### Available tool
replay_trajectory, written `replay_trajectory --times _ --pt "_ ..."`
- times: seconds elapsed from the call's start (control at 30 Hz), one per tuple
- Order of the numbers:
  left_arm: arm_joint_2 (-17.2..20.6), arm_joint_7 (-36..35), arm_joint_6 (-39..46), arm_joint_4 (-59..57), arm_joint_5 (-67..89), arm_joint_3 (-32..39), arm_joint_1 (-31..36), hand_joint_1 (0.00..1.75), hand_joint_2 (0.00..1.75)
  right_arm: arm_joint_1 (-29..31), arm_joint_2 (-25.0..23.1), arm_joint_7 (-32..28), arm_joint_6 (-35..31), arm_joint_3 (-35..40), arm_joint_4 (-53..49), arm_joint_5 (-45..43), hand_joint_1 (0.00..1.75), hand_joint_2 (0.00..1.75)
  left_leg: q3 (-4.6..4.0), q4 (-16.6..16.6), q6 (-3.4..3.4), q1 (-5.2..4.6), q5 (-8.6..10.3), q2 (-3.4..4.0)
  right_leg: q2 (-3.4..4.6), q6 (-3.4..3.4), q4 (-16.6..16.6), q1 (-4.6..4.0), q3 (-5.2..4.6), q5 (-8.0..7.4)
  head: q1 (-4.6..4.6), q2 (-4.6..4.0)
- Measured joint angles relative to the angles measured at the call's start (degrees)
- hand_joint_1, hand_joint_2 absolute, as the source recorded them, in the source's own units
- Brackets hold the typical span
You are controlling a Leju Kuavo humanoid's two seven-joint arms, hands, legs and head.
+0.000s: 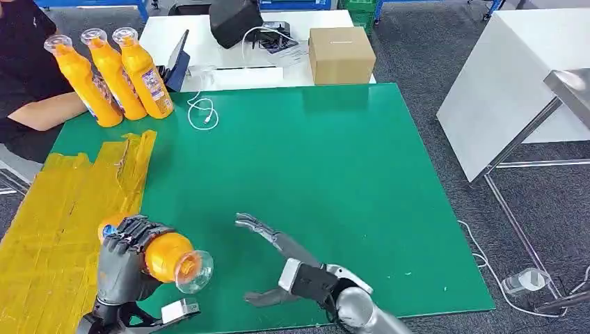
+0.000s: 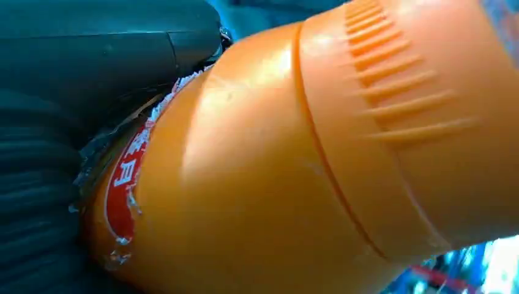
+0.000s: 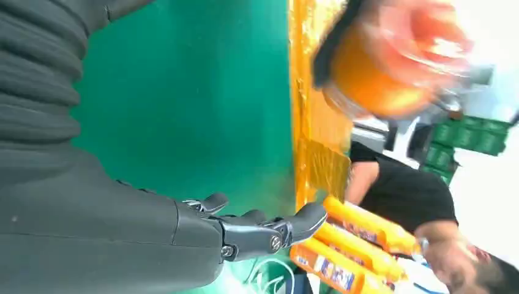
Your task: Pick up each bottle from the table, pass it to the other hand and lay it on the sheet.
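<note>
My left hand (image 1: pixel 122 259) grips an orange bottle (image 1: pixel 167 257) above the table's near left, its clear cap (image 1: pixel 194 271) pointing toward my right hand. The left wrist view shows that bottle's orange body (image 2: pixel 294 171) and red label close up against my dark fingers (image 2: pixel 92 49). To the right of the bottle, my right hand (image 1: pixel 275 259) hangs with its fingers spread and nothing in it; its fingers (image 3: pixel 263 229) also show in the right wrist view, with the held bottle (image 3: pixel 379 67) blurred beyond. The yellow sheet (image 1: pixel 62 216) lies along the green table's left side. Three more orange bottles (image 1: pixel 111 73) stand at the far left corner.
A person in a black top (image 1: pixel 24 62) sits at the far left with an arm beside the standing bottles. Behind the green table (image 1: pixel 334 174) are a white table with a cardboard box (image 1: pixel 341 54), a black bag and a white cable (image 1: pixel 202 111). A white cabinet (image 1: pixel 515 83) stands at right.
</note>
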State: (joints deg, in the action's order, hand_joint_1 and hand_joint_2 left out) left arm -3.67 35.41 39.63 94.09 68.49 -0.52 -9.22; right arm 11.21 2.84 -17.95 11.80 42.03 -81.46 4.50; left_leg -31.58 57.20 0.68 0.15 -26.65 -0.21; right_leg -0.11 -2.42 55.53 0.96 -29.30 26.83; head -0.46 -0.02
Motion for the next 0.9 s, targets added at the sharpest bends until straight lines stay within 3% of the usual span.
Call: replay_trajectory --times 0.37,0.67,0.9 --pt "4.8 -10.1 0.2 -13.3 14.3 0.1 3.9 1.75 1.75 4.6 2.8 -0.1 -1.4 -0.1 -0.6 -0.5 0.00 1.75 0.04 0.0 0.00 0.02 0.01 0.01 0.00 0.00 0.0 -0.04 0.02 0.00 0.00 0.00" --pt "6.4 -11.2 0.3 -17.5 15.5 -1.6 5.2 1.75 1.75 5.8 3.0 -0.1 -1.4 0.4 -0.6 -0.6 0.00 1.75 0.00 0.0 0.00 0.01 0.01 0.00 -0.01 0.00 0.0 -0.01 0.02 0.00 0.00 0.00" --pt "9.1 -18.6 -2.3 -26.4 16.4 -4.5 10.0 1.75 1.75 6.7 2.9 -0.1 -1.5 0.9 -0.4 -0.6 0.00 1.75 0.05 0.0 0.00 0.02 0.02 -0.01 -0.01 0.00 0.0 -0.04 0.06 -0.01 -0.02 0.00"
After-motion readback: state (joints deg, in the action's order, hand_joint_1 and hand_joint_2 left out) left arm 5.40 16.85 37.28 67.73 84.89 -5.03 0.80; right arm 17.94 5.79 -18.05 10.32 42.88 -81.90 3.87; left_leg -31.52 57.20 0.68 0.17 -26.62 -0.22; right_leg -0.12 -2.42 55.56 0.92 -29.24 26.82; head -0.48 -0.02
